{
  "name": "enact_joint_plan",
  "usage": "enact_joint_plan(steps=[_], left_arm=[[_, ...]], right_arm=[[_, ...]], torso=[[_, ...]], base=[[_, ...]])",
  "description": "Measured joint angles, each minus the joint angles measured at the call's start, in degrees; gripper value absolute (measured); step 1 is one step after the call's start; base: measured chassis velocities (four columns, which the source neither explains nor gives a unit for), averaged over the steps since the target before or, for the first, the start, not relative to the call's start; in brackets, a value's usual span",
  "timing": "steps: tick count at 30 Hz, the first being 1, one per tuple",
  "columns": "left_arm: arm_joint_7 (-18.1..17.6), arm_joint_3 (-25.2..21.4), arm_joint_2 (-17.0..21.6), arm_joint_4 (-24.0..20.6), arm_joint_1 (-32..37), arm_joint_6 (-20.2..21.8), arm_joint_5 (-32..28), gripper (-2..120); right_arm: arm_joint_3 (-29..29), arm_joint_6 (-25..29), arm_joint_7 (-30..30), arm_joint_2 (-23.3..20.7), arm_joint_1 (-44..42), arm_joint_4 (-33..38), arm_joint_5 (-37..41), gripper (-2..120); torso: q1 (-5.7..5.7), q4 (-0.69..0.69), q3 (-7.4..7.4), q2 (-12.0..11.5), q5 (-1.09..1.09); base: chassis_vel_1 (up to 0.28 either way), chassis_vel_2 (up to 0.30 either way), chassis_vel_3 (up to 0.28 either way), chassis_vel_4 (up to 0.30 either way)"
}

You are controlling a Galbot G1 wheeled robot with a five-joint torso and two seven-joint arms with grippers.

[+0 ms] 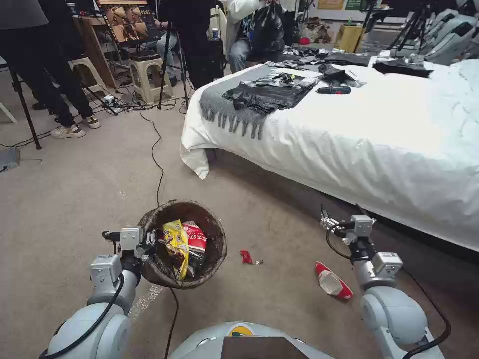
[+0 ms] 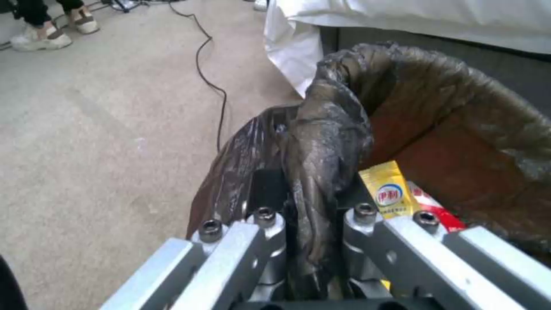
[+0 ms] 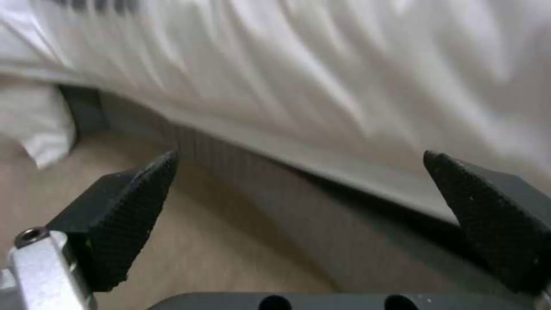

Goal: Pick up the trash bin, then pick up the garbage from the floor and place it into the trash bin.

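Nearest the robot, the left gripper (image 1: 149, 243) is clamped on the near-left rim of the trash bin (image 1: 212, 259), its jaws pinching the bunched dark bag (image 2: 330, 142) folded over that rim; the bin hangs tilted, its mouth turned up and toward the bed. Inside it lie a yellow snack wrapper (image 1: 174, 242) and a red wrapper (image 1: 195, 237), resting against the liner close by the gripping jaws. A black cable (image 1: 158, 169) runs across the beige carpet (image 1: 65, 199) and passes beneath the bin toward the robot's base. To the right of the bin, on the floor, lies a small red scrap (image 1: 246, 257), and farther right a flattened red-white carton (image 1: 333, 282), just beside the right arm. The right gripper (image 1: 327, 221) hovers above the carpet beyond the carton, its jaws spread wide with nothing between them, pointed at the dark base of the bed (image 1: 399, 129). The white sheet hangs over the bed's edge close ahead of it. On the bed lie a grey fringed throw (image 1: 224, 107) and folded black bags (image 1: 272, 94). Beyond, a plastic stool (image 1: 147, 75) and tripod legs stand among more cables.
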Motion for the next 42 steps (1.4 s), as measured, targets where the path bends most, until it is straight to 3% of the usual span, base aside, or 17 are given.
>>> enact_joint_plan(steps=[10,18,24,42], left_arm=[[0.01,0.05,0.43,0.0,1.14,-0.08,0.33,7],[-0.03,0.12,0.49,0.0,2.4,-0.08,0.72,7],[-0.06,0.04,0.42,0.0,3.29,-0.06,1.05,7],[-0.18,0.2,-0.32,0.0,3.4,-0.02,1.48,7]], right_arm=[[2.39,-3.4,-4.64,-4.03,0.53,-9.44,6.44,100],[0.26,-5.02,-10.36,-8.8,4.28,-19.19,7.72,100],[-2.59,-4.53,-10.85,-11.19,5.84,-26.31,7.61,100],[-8.5,-0.02,-10.88,-7.32,8.64,-41.77,2.14,100]], torso=[[0.0,0.02,0.0,0.0,-0.01],[0.0,0.04,0.0,0.0,-0.01],[0.0,0.03,0.0,0.0,0.0],[0.0,0.02,0.0,0.0,-0.01]], base=[[0.0,0.0,0.0,0.0],[0.0,0.0,0.0,0.0],[0.0,0.0,0.0,0.0],[0.0,0.0,0.0,0.0]])
